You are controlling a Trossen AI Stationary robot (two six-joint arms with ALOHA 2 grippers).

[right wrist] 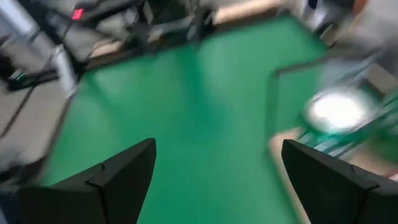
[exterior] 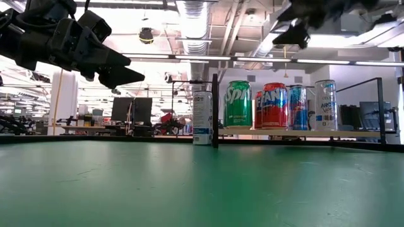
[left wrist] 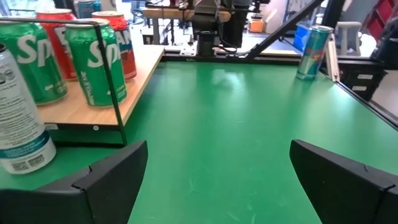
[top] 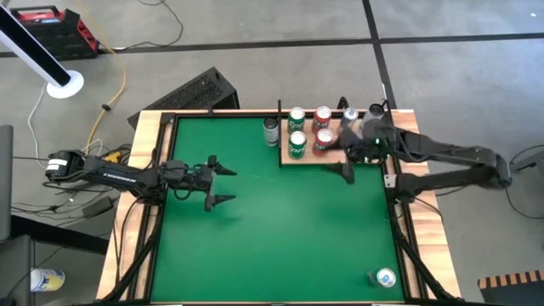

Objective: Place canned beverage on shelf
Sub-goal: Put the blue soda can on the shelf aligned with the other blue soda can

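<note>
Nearest the camera's side of the table (top: 255,246), a single blue-and-white can (top: 386,277) is seen standing alone by the near right corner, well apart from everything else. Further in, the left hand (top: 223,180) hangs over the table's left half with its fingers spread and nothing between them. At the far edge, the shelf (top: 333,153) is shown carrying two green cans (top: 297,144), two red cans (top: 323,138) and, in the low view, a blue can (exterior: 298,108) and a silver can (exterior: 326,105). A white can (top: 271,130) stands on the table just beside the shelf's left end, outside its black frame. The right hand (top: 350,136) is held above the shelf's right part, fingers apart and empty.

The task is judged well advanced: several cans are shelved, while the white can and the lone near can remain off the shelf. The right wrist view is smeared, so the pale round object in it cannot be identified, and the right arm partly hides the shelf's right end from above.
</note>
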